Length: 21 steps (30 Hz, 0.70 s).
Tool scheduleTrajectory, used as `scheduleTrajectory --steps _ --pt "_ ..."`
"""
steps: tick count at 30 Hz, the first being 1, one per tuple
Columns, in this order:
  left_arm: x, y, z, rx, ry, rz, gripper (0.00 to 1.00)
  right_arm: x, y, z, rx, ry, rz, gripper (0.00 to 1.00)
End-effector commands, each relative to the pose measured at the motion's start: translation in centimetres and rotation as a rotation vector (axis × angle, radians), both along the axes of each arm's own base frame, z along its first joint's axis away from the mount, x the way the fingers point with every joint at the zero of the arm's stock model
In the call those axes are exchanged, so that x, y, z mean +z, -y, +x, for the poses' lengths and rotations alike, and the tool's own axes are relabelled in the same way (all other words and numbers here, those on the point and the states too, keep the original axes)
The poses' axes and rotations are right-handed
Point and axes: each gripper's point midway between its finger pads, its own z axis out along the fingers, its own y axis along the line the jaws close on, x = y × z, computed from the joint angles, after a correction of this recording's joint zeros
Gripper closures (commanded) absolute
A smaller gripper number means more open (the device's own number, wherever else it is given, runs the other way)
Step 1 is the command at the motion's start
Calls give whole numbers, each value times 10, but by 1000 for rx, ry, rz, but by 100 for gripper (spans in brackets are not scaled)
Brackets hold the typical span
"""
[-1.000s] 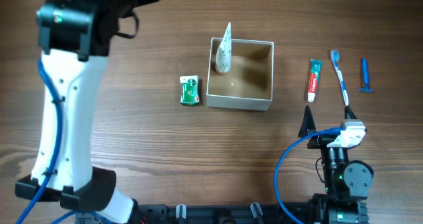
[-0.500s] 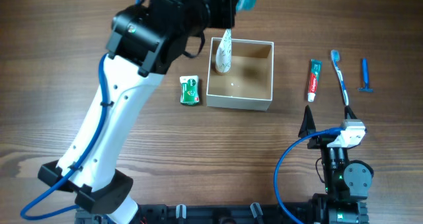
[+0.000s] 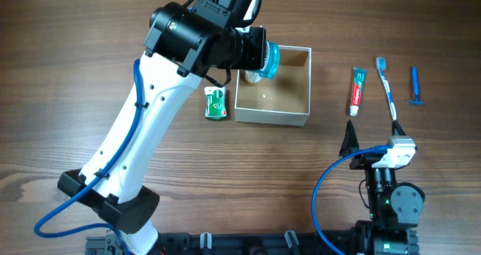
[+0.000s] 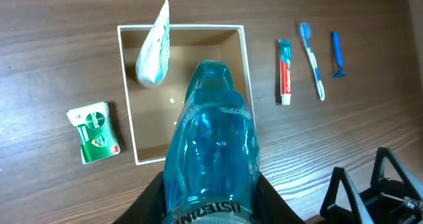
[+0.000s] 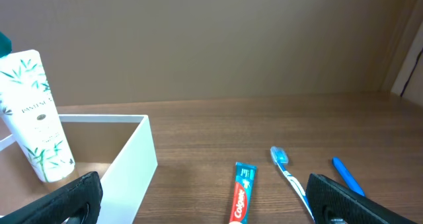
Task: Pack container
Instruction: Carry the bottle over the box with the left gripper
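Overhead: the left arm has swung in from the table's left edge, left claw (image 3: 254, 53) clamped on the blue bottle (image 3: 269, 59), now above the container (image 3: 270, 118) near the far edge. Left wrist: white tube (image 4: 153, 49) fills one corner, with room beside it. Right wrist: right claw (image 5: 211, 201) wide and empty, toothpaste (image 5: 242, 192) waiting

One container (image 3: 285, 86) holding one white Pantene tube (image 4: 153, 49), one clear blue bottle (image 4: 211, 151) above it, one green packet (image 3: 216, 103) to its left; to its right one toothpaste tube (image 3: 356, 90), one toothbrush (image 3: 387, 86), one razor (image 3: 414, 86).
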Motion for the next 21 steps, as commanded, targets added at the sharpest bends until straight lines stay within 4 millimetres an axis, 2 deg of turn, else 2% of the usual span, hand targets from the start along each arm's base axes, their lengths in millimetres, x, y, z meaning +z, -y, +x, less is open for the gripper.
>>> scheduleTrajectory --steps 1,4,13,21 --pt "-7 4 -5 -4 -49 0 94 0 1 0 -11 3 13 1" --pt "-31 3 -8 -4 -126 51 96 0 1 0 -11 3 13 0" --pt "-85 21 -7 -35 -253 138 96 0 1 0 -11 3 13 0" --pt "-108 17 -3 -20 -291 201 96 0 1 0 -11 3 13 0"
